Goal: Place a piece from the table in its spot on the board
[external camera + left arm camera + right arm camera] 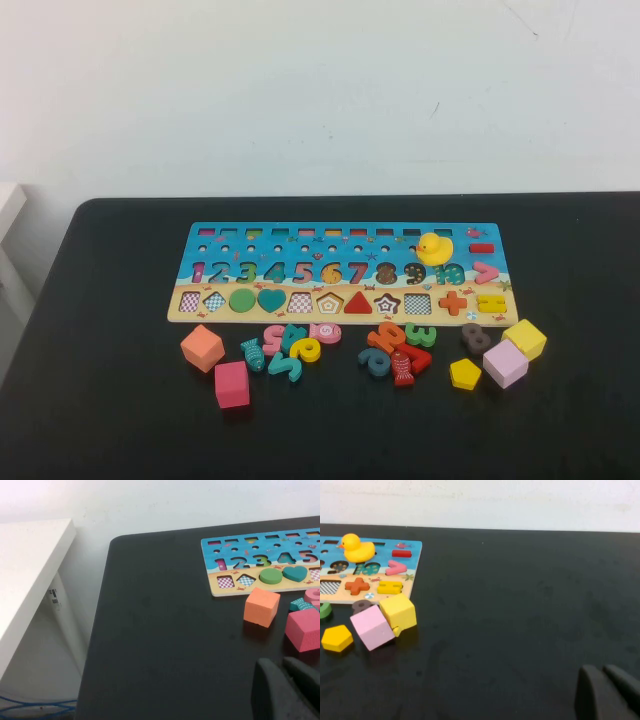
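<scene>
The small flat yellow pentagon piece (465, 374) lies on the black table (110, 290) in front of the board's right end, beside a lilac cube (504, 363) and a yellow cube (525, 339). It also shows in the right wrist view (337, 638). The long blue board (196, 262) lies across the table's middle, with an empty pentagon slot (329, 302) in its tan row. My left gripper (281, 664) is shut and empty, well above the table near the pink cube (304, 629). My right gripper (601, 670) is shut and empty, well right of the pieces. Neither arm shows in the high view.
An orange cube (202, 347) and a pink cube (231, 384) sit front left. Loose number pieces (295, 345) and more numbers (398, 350) lie along the board's front. A yellow duck (434, 248) stands on the board. A white shelf (30, 565) stands left of the table.
</scene>
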Robot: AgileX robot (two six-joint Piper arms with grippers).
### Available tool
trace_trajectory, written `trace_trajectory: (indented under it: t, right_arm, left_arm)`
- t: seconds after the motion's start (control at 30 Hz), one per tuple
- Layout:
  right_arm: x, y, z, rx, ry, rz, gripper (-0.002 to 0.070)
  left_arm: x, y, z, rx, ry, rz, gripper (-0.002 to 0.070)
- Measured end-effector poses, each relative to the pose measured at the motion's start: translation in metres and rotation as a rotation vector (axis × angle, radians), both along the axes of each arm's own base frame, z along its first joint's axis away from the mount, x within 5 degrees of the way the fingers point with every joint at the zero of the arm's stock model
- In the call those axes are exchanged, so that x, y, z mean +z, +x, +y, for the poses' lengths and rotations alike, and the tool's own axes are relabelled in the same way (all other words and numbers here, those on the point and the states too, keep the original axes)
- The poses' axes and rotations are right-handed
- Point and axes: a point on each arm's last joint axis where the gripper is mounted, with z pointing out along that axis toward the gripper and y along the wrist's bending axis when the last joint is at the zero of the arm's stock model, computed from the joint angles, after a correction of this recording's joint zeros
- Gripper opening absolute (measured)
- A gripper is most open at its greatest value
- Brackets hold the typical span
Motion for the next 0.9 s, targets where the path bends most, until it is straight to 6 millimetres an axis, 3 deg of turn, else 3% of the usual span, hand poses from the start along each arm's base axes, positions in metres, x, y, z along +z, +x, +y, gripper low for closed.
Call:
trace_trajectory:
  t: [0.7, 0.83, 0.87, 0.9]
  right_arm:
    - [0.000, 0.000, 0.001, 0.001, 0.015, -0.001, 0.0019]
    - [0.001, 0.001, 0.007, 0.001, 0.246, -0.018, 0.0019]
    - [0.001, 0.001, 0.011, -0.003, 0.369, -0.024, 0.0019]
    - [0.003, 0.001, 0.017, -0.010, 0.608, -0.033, 0.0019]
  left_arm:
    - [0.000, 0.000, 0.000, -0.001, 0.004, 0.000, -0.0001]
    - [0.000, 0.000, 0.000, -0.001, 0.004, 0.000, -0.0001]
    - [0.000, 0.000, 0.000, -0.001, 0.002, 0.000, -0.0001]
    - [0.000, 0.000, 0.000, -0.001, 0.002, 0.000, -0.0001]
